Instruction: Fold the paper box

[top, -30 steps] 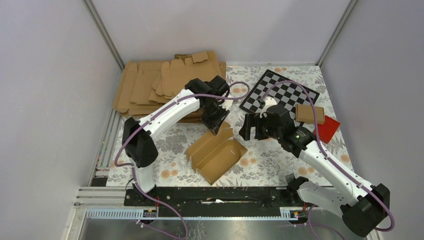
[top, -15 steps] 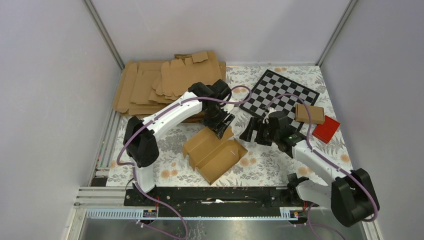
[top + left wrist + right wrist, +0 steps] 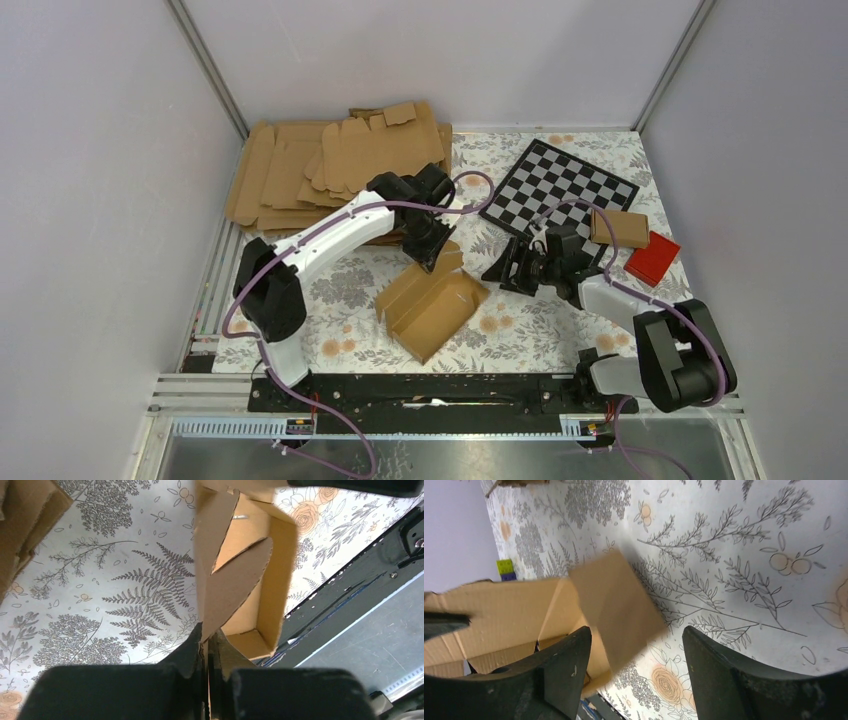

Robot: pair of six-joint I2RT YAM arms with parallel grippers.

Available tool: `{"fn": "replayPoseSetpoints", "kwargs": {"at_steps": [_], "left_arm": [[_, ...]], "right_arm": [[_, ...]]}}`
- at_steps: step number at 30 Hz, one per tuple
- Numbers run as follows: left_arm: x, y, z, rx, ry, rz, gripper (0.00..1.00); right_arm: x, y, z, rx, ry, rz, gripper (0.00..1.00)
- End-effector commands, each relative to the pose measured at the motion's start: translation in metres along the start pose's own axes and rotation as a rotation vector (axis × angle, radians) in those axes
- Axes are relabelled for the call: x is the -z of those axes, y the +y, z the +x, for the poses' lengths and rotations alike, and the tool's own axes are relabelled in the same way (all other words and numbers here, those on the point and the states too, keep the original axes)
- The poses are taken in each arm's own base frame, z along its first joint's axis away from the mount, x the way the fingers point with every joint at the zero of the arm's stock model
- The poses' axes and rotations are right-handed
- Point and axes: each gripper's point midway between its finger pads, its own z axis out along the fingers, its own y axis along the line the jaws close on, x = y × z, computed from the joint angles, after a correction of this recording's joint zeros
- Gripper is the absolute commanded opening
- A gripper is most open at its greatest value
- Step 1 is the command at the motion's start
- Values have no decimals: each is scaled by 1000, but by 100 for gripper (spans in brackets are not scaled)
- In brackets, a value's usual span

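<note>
Grip of the left hand (image 3: 207,650) is tight on a thin edge flap of the paper box (image 3: 250,580), at the box's far corner as seen from overhead. The right hand (image 3: 635,632) has its fingers spread wide and holds nothing. A loose flap shows ahead between them; contact cannot be confirmed.

Governing relation: the paper box lies on the bench (image 3: 340,290) just beside the right hand, on that hand's left. It is part-formed, with walls raised and the open side up. Its long axis appears to run diagonally, near-left to far-right. The left hand is already on it. The right hand is the nearer free one and, in my judgement, is placed to press the loose flap.

Count:
- one paper box in work
- one stack of flat card sheets (image 3: 300,175)
- one chequerboard (image 3: 560,185)
- one small brown carton (image 3: 618,228)
- one red block (image 3: 652,258)
</note>
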Motion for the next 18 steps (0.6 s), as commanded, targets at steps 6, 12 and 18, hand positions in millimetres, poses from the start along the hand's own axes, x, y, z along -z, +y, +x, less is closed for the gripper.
{"fn": "replayPoseSetpoints", "kwargs": {"at_steps": [6, 12, 18], "left_arm": [[31, -12, -21, -53, -163, 37, 0], [26, -16, -17, -76, -141, 65, 0], [24, -17, -16, -83, -133, 78, 0]], "right_arm": [[-7, 2, 22, -11, 80, -104, 74], [-1, 18, 13, 8, 33, -186, 74], [17, 20, -5, 102, -112, -157, 83]]}}
